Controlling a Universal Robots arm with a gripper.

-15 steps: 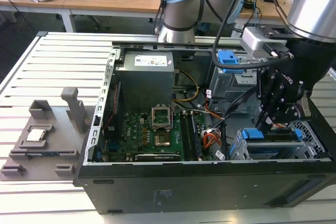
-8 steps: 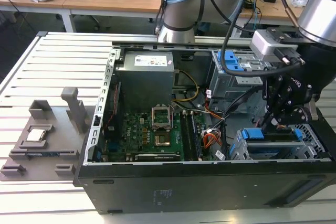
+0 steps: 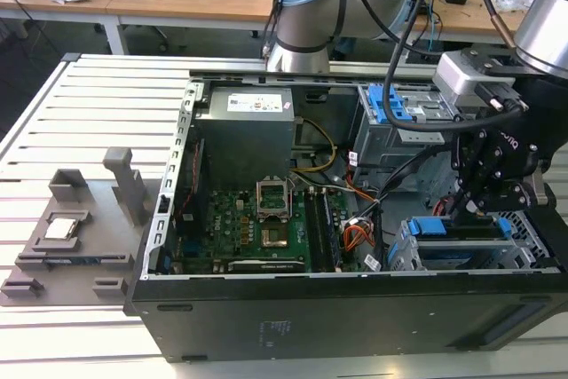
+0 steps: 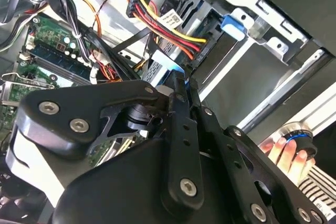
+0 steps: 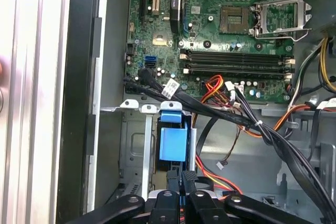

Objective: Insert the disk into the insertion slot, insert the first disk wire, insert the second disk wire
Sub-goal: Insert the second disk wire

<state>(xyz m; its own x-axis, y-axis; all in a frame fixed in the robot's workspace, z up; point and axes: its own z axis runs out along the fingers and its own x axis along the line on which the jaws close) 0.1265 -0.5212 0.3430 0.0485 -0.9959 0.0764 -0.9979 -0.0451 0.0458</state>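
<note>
Gripper hangs right over the disk's blue end in the insertion slot, fingers pinched together with that end between them, disk running lengthwise away from the tips.

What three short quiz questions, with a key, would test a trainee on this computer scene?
1. True or false: in the exterior view, the hand hangs over the motherboard.
2. Which colour is the frame on the disk? A red, B blue, C green.
3. Fill in: the grey fixture lies on the slatted table, at the exterior view's ____ of the case.
Key: 1 false; 2 B; 3 left.
</note>
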